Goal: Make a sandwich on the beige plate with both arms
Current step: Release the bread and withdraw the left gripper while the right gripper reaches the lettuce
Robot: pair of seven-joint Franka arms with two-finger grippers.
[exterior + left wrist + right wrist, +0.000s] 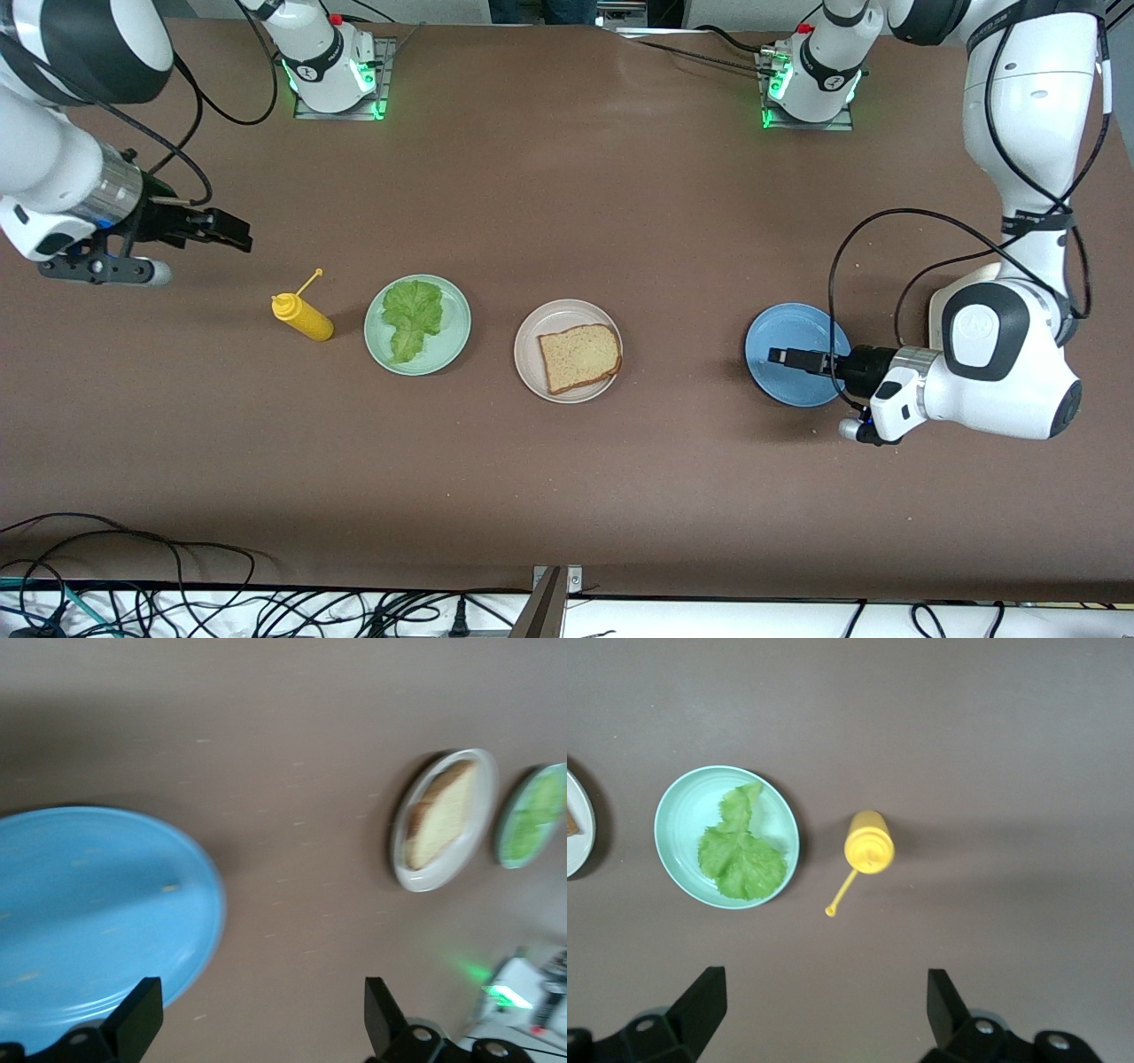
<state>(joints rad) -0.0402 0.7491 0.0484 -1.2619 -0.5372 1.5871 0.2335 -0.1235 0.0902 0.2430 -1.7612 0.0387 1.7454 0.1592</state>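
Note:
The beige plate (532, 332) sits mid-table with one speckled tan bread slice (579, 356) on it. A ruffled lettuce leaf (412, 317) lies on a mint-green plate (454, 341) beside it, toward the right arm's end. My left gripper (776, 356) hangs open and empty over a bare blue plate (797, 390). Its wrist view shows the blue plate (89, 912), the beige plate (443, 873) and the bread (438, 815). My right gripper (237, 232) is open and empty, up over bare table at its end. Its wrist view shows the lettuce (740, 850).
A yellow squeeze bottle (303, 317) stands beside the mint-green plate (682, 815), toward the right arm's end, its cap strap sticking out; the bottle (870, 842) lies below the right gripper (827, 1010). Cables run along the table's near edge.

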